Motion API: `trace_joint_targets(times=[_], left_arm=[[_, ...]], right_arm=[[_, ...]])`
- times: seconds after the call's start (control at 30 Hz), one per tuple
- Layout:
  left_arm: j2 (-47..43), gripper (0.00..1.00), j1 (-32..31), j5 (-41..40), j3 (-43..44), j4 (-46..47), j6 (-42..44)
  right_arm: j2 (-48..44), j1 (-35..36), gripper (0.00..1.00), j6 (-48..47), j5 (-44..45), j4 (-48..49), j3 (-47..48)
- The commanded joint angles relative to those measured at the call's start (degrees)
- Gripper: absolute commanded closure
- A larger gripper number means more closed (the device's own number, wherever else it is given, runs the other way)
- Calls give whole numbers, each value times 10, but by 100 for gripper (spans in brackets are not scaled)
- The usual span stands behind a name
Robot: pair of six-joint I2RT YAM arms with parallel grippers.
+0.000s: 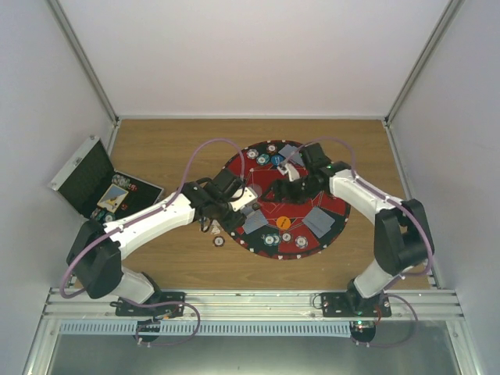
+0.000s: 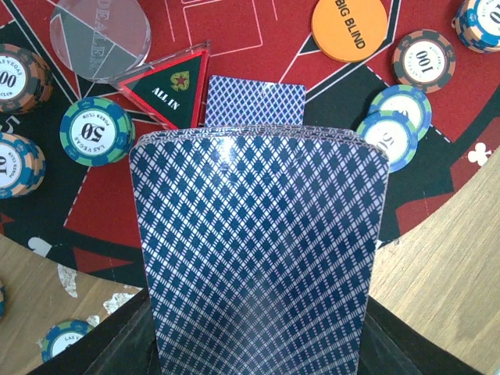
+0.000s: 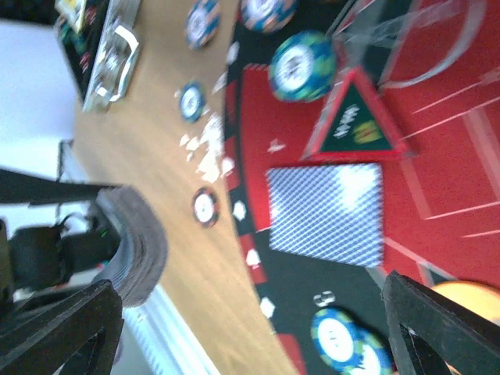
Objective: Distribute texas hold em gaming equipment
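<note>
Left gripper (image 2: 258, 348): clamped on a thick deck of blue diamond-backed playing cards (image 2: 258, 250), at the left rim of the round red-and-black felt mat (image 2: 234, 47).
Right gripper (image 3: 246, 312): jaws spread wide, gripping nothing, over the mat.
Lone card: single blue-backed card (image 2: 254, 101) flat on the mat, just beyond the deck, beside the red-edged triangular marker (image 2: 168, 90).
Around: clear round plastic disc (image 2: 100, 39), orange disc (image 2: 349, 27), a striped chip (image 2: 66, 340) on the wooden table (image 2: 445, 266), open black aluminium-edged case (image 1: 82, 176) at far left.
Writing: "ALL IN" on the triangle, "DEALER" on the clear disc, "BIG BLIND" on the orange disc, "50" and "LAS VEGAS" on the teal chip (image 2: 97, 130), "100" on the dark red chip (image 2: 424, 60).
Hidden: mat beneath the deck blocked in the left wrist view; right wrist view blurred, chip numbers unreadable there; case contents too small to tell.
</note>
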Motion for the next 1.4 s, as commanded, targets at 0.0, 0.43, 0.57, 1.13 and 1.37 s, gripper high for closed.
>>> trace_joint_targets(times=[0.0,0.43,0.57,1.13,1.37], left_arm=[[-18,46,-4,-4,-10,21,7],[-18,46,-5,5,-11,21,10],[-17,46,-5,6,-11,20,11],[-13,44,-5,4,-9,21,9],[-13,45,-5,1,-11,18,6]], right_arm=[[30,23,9,-33,-109,-23,23],[136,59,13,-100,-175,-88,99],[163,68,15,-112,-170,-108,122],[198,76,39,-131,-130,-132,149],[192,69,48,-114,-114,-122,151]])
